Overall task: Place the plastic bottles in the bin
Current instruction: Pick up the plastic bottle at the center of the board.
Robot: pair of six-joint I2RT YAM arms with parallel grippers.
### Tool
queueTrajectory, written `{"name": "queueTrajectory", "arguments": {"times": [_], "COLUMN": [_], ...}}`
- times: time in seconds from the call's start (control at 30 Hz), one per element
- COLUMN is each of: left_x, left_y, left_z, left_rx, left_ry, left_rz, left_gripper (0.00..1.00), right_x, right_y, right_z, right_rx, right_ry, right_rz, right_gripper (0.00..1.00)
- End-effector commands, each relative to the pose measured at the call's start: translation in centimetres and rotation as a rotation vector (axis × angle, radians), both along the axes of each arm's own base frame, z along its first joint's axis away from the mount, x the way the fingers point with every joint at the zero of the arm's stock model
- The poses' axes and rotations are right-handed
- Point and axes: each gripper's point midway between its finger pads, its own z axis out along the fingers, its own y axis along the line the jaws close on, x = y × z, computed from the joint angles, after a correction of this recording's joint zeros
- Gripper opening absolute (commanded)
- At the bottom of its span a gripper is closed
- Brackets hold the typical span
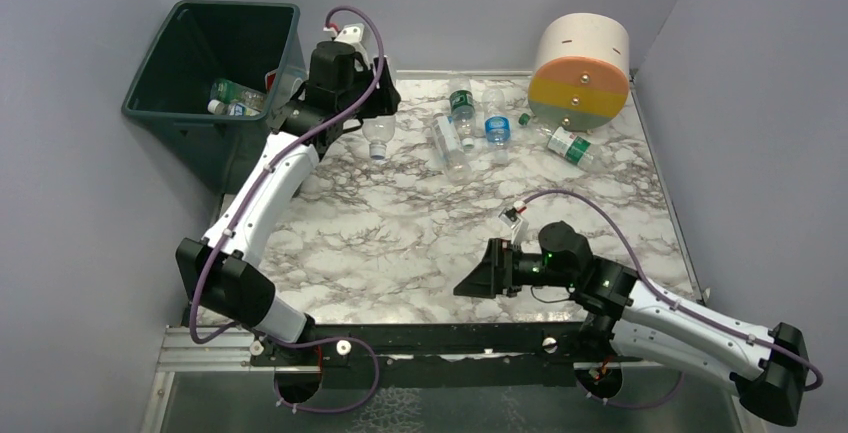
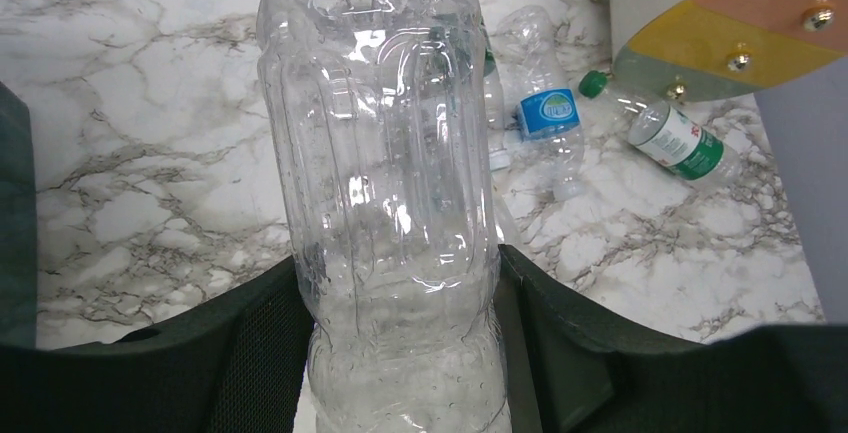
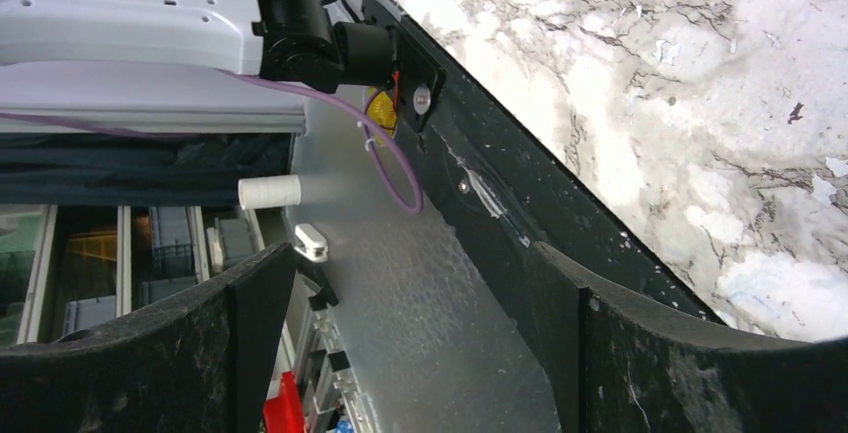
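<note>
My left gripper [image 1: 372, 118] is shut on a clear, label-less plastic bottle [image 1: 378, 135], lifted above the table just right of the bin [image 1: 150, 58]. In the left wrist view the bottle [image 2: 385, 153] fills the space between the fingers [image 2: 250, 343]. The dark green bin holds at least two bottles [image 1: 232, 95]. Several more lie at the back of the marble table: a green-labelled one [image 1: 461, 103], a blue-labelled one [image 1: 497, 129] and a clear one [image 1: 450, 143]. My right gripper [image 1: 478, 278] stands open and holds nothing, low near the front edge.
A big cream, orange and yellow cylinder [image 1: 580, 68] stands at the back right, with a green-capped bottle [image 1: 572, 146] lying against its base. The right wrist view shows the black front rail [image 3: 520, 213] and the left arm's base [image 3: 320, 33].
</note>
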Motion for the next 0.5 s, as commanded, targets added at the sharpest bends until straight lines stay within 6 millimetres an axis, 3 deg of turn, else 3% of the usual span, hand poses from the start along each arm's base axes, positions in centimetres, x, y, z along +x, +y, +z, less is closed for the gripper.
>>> {"name": "queueTrajectory", "arguments": {"times": [0.0, 0.27, 0.37, 0.47], "left_x": [-1.4, -0.2, 1.0, 2.2], "left_y": [0.3, 2.1, 4.0, 7.2], "left_z": [4.5, 9.8, 11.5, 13.1], "left_rx": [-0.020, -0.028, -0.043, -0.060], "left_ry": [-0.069, -0.162, -0.184, -0.211], "left_rz": [-0.019, 0.003, 0.022, 0.072], "left_gripper": [0.61, 0.62, 0.62, 0.62], "right_x": [-0.3, -0.5, -0.5, -0.5], "right_y": [-0.4, -1.0, -1.0, -1.1], "right_z": [1.8, 2.3, 2.5, 2.5], "right_rx": [0.019, 0.028, 0.033, 0.035], "right_ry": [-0.025, -0.032, -0.033, -0.032], "right_rz": [-0.004, -0.014, -0.016, -0.020], "right_gripper": [0.88, 0.88, 0.88, 0.88]}}
